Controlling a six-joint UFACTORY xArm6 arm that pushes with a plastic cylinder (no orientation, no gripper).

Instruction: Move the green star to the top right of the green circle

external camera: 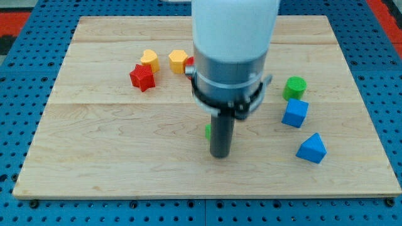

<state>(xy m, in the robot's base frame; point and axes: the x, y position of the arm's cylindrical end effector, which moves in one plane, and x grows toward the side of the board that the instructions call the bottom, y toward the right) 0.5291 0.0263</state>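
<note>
The green circle stands on the wooden board at the view's right. Only a sliver of a green block, most likely the green star, shows at the left edge of my dark rod; the rest is hidden behind it. My tip is on the board near the middle, right in front of that green block and touching or nearly touching it. The tip is well to the left of and below the green circle.
A red star, a yellow heart and a yellow block lie at the upper left. A red block peeks out beside the arm. A blue cube and a blue triangular block lie below the green circle.
</note>
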